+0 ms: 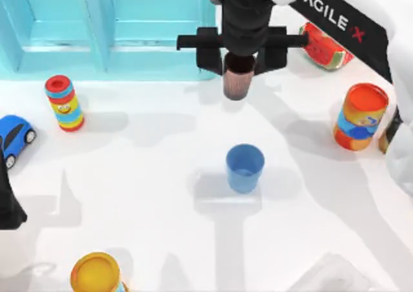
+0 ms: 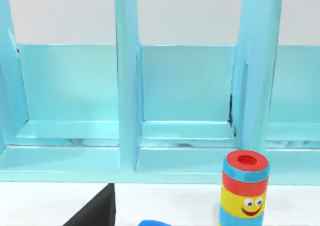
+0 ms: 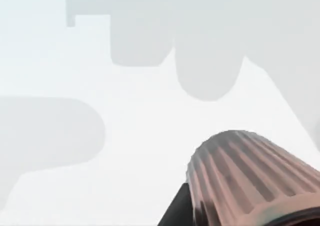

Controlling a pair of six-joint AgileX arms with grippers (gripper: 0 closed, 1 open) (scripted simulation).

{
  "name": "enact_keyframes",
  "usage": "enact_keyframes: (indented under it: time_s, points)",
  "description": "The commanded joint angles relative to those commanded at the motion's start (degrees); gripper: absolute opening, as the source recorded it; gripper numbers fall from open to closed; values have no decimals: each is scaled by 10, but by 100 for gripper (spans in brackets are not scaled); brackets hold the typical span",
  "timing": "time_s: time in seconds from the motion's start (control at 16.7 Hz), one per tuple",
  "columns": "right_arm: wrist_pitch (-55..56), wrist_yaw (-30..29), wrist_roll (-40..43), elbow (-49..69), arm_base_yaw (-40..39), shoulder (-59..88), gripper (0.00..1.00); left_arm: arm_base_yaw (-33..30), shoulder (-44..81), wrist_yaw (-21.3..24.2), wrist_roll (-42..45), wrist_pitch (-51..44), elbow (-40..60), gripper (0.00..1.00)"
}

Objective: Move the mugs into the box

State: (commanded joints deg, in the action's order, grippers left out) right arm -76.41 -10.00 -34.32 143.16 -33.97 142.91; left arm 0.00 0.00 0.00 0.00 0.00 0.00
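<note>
My right gripper (image 1: 240, 58) is clenching the ribbed brown mug (image 1: 238, 79) at upper centre of the top frame, hanging above the white table (image 1: 155, 195), just in front of the light blue box (image 1: 97, 27). The blue mug (image 1: 245, 168) is standing upright at mid-frame, well apart. My left arm (image 1: 8, 201) is sitting parked at the left edge; can't tell its jaws. The striped smiley cylinder (image 1: 64, 103) is standing at the left.

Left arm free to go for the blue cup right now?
Probably yes. The blue cup stands alone mid-table with bare surface toward the left arm, parked at the table's left edge. The right gripper holds the ribbed brown cup farther back, near the box.
</note>
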Motion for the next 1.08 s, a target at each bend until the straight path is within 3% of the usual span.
enact_keyframes:
  time_s: [0.36,0.84,1.08]
  points:
    - [65,7,27,-189,24,-128,0,0,0,0,0,0,0,100]
    - [71,11,36,-208,30,-145,0,0,0,0,0,0,0,100]
    - [81,46,121,-274,111,-231,0,0,0,0,0,0,0,100]
